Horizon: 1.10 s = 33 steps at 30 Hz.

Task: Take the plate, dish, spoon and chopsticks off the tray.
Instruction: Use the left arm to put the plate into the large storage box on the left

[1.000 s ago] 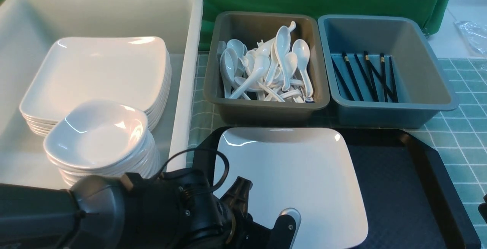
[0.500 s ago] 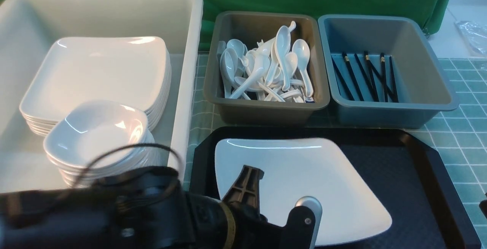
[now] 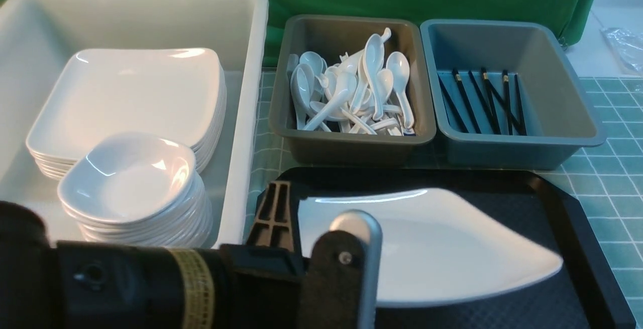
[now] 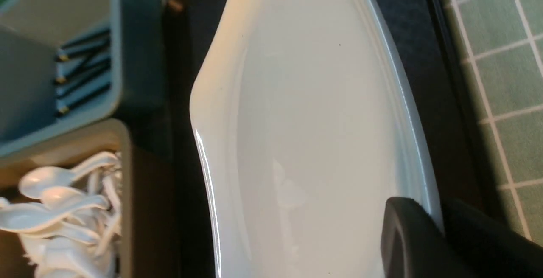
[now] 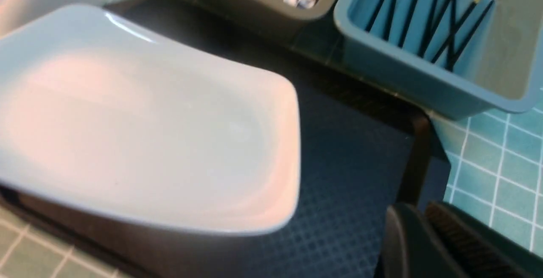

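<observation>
Your left gripper (image 4: 437, 227) is clamped on the rim of the plate (image 3: 442, 248), which hangs tilted over the tray (image 3: 577, 203), its held edge high and its far corner low. Your right gripper (image 5: 426, 227) sits over the tray's right side, fingers together on nothing. A small blue mark (image 3: 408, 131) in the grey spoon tub (image 3: 351, 145) is too small to read.

— What does the left arm (image 3: 125, 284) look like?
— Matte black and rounded, with a yellow printed label band (image 3: 193, 289) and a small screw (image 3: 344, 257) in a black bracket (image 3: 334, 289) edged in grey
— And the fingers (image 3: 275, 213)?
— Black; that arm's has window cut-outs, the right gripper (image 5: 424, 220) a finely grooved pad (image 5: 456, 233)
</observation>
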{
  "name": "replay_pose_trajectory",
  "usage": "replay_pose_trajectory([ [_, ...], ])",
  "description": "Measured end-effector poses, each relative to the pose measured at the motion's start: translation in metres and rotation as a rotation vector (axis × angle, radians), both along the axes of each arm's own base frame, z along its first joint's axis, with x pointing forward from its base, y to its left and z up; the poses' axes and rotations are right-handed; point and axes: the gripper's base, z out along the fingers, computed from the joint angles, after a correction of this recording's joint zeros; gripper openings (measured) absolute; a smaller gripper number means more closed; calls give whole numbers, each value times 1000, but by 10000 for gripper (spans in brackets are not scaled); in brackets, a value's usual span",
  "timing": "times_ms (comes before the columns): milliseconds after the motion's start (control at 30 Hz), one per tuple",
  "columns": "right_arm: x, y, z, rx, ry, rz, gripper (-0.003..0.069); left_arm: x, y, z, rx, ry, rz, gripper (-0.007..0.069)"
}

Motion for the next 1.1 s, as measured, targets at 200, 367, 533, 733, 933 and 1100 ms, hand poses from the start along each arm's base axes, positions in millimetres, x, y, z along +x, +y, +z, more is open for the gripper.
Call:
replay_pose_trajectory([
  [200,-1,-4,23,63,-59,-16,18,-6,11,38,-158,-56,16,33],
  [367,-2,-10,43,124,-117,-54,18,0,26,77,-248,-139,83,32],
  [533,-1,-9,52,167,-161,-38,18,40,65,90,-195,-253,358,32],
  [733,8,8,47,136,-139,-11,18,99,117,70,-60,-222,710,32],
  [933,23,47,37,111,-98,138,19,161,152,21,77,-101,899,32],
  [1100,30,63,27,60,-60,188,19,189,154,-3,136,-55,936,34],
])
